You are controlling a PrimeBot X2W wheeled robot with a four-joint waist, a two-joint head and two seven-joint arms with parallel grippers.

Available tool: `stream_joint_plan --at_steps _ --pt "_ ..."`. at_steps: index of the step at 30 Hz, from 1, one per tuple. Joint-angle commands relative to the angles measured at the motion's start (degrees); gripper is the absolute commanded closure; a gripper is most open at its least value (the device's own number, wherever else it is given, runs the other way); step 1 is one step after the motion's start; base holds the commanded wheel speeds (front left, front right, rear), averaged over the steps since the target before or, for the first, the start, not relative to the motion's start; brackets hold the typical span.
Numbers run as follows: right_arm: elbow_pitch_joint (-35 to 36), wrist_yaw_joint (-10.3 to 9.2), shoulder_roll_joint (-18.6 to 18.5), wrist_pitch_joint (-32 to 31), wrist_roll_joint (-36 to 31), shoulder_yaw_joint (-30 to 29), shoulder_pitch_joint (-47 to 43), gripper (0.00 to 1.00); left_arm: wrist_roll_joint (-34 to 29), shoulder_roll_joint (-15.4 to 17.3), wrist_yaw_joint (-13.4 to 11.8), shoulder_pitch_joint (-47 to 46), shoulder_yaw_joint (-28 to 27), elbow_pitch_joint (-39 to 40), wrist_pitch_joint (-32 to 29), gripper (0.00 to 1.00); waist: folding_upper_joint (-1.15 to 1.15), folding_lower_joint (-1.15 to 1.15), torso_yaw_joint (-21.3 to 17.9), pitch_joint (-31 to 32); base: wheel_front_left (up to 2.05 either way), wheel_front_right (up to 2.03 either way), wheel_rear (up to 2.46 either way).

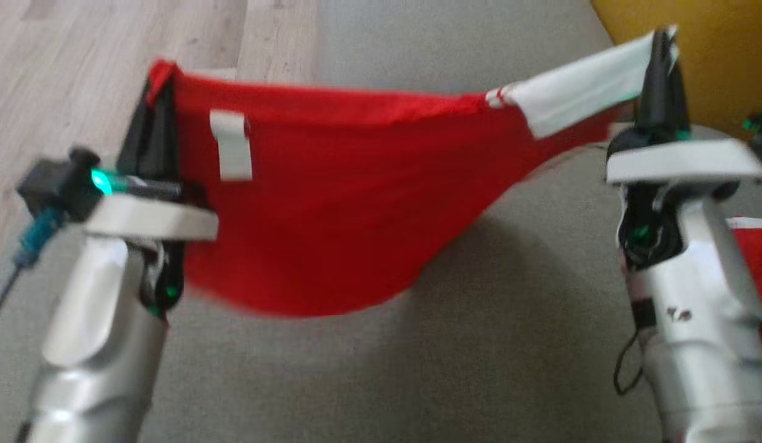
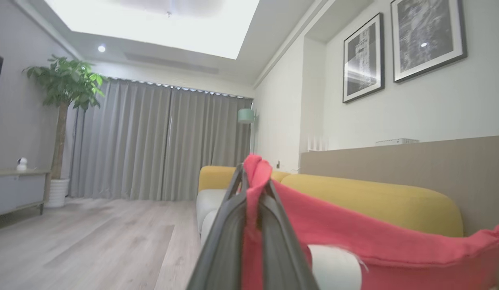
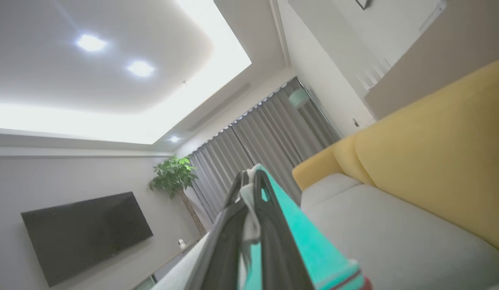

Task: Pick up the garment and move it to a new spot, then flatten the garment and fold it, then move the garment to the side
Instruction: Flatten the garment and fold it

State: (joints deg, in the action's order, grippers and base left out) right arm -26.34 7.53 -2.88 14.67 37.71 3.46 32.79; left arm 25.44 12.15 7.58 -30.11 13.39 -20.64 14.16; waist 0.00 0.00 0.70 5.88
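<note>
Garment (image 1: pixel 331 209), a red piece with a white cuff (image 1: pixel 580 92), hangs stretched across the middle of the head view, clear of the grey sofa seat (image 1: pixel 510 320) that spreads beneath it, its belly sagging toward the lower centre. The yellow backrest (image 1: pixel 725 61) sits in the upper right corner.

The left gripper (image 1: pixel 158 80), at the upper left, is clamped on a red corner; in the left wrist view its fingers (image 2: pixel 229 225) are pressed together with red cloth squeezed between them. The right gripper (image 1: pixel 663 43), at the upper right, is closed on the end of the cuff, and the right wrist view shows pale fabric pinched between its tips (image 3: pixel 251 177). A small white label (image 1: pixel 232 144) hangs near the left corner.

The step in hand looks like carrying the cloth to its new spot before flattening. It would go best with both grippers level and the top edge taut, lowering the sagging belly onto the seat first, then drawing the held edge away so the fabric lays out without bunching. Neither pinch should loosen until the cloth rests.
</note>
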Motion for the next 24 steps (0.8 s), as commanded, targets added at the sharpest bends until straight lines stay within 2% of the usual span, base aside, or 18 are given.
stream_joint_plan --at_steps 1,7,14,18,24 --pt "3.01 -0.04 -0.02 -0.64 1.05 0.75 5.25 1.00 0.87 3.04 -0.10 -5.89 -0.74 2.71 -0.99 1.00 0.00 0.00 -0.08 0.48 0.00 0.00 0.00" --pt "4.24 -0.04 -0.15 -4.77 -0.11 -0.81 12.06 1.00 1.18 5.74 -0.24 -12.52 -0.11 2.80 -4.89 1.00 0.00 0.00 -0.56 -1.45 0.00 0.00 0.00" --pt "-1.94 -0.04 -0.04 -5.41 -3.08 -1.39 18.67 1.00 1.66 4.68 -2.27 -15.54 -0.13 -3.31 -7.54 1.00 0.00 0.00 -1.01 -6.01 0.00 0.00 0.00" --pt "-6.86 -0.04 -0.01 -2.06 -7.60 0.45 26.33 1.00 -0.04 4.98 -4.57 -21.84 -1.20 -9.07 -4.55 1.00 0.00 0.00 -1.34 -11.00 0.00 0.00 0.00" --pt "-13.64 -0.04 -0.01 0.25 -13.61 -5.62 39.81 1.00 -3.18 4.82 -6.48 -34.04 -2.19 -16.72 0.18 1.00 0.00 0.00 -1.52 -16.63 0.00 0.00 0.00"
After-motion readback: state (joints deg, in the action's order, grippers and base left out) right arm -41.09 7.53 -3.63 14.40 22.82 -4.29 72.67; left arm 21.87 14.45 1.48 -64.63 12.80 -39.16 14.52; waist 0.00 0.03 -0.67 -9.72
